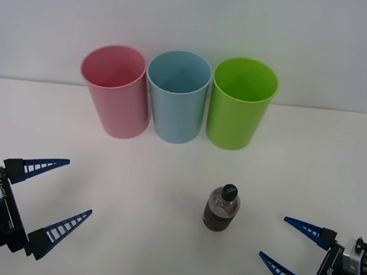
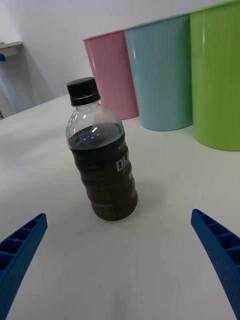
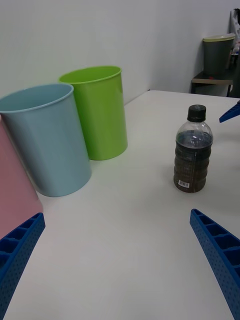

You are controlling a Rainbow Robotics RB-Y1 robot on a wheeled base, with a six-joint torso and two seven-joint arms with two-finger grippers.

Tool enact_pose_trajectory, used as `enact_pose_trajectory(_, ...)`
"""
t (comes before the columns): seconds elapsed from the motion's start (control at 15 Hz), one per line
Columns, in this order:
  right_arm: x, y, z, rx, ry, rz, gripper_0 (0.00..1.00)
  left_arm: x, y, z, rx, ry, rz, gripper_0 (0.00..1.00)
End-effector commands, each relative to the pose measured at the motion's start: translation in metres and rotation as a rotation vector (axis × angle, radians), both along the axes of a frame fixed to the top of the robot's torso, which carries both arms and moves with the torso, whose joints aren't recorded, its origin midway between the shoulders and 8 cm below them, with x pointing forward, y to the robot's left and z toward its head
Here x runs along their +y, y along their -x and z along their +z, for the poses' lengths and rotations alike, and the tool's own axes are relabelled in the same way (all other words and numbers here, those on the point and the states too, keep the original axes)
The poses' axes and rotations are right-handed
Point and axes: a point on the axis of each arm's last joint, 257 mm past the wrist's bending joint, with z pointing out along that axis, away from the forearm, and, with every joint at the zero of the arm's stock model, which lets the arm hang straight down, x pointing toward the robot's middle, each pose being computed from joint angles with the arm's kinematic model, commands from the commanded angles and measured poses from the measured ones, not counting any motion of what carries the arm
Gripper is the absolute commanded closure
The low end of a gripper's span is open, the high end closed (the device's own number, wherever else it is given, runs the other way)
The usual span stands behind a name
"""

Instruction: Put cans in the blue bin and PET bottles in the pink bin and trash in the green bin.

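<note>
Left hand (image 1: 50,210) spread wide, idle, pink bin (image 1: 115,91) well ahead of it. PET bottle (image 1: 221,208) upright on desk (image 1: 164,194), near right hand (image 1: 293,248), also spread wide. Step: reach. Next: right hand closes around bottle, carries to pink bin.

The round tapered plastic pink bin (image 1: 114,91) is a soft, even pink. The matching cup-shaped light blue bin (image 1: 177,96) is pale sky blue, and the bright lime-green bin (image 1: 241,103) is one flat shade all over. The small stubby clear plastic PET bottle (image 1: 221,208) has a black cap, a see-through shoulder, a dark brown body and pale lettering on its label. The ribbed two-finger left gripper (image 1: 59,197) and right gripper (image 1: 295,250) have deep blue fingers on black mounts. The smooth tabletop (image 1: 151,193) is plain white.
</note>
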Motion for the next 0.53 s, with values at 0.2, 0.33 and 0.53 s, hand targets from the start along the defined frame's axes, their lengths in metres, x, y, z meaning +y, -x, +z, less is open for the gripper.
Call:
enact_pose_trajectory(0.2,0.030,-0.016,-0.013,-0.001,0.019,-0.006,0.00,0.000,0.000,0.000,0.000,0.000,0.000,0.00)
enact_pose_trajectory(0.33,0.044,-0.024,-0.018,0.000,0.024,-0.015,0.00,0.000,0.000,0.000,0.000,0.000,0.000,0.00)
enact_pose_trajectory(0.53,0.062,-0.034,-0.023,-0.005,0.035,-0.025,0.00,0.000,0.000,0.000,0.000,0.000,0.000,0.00)
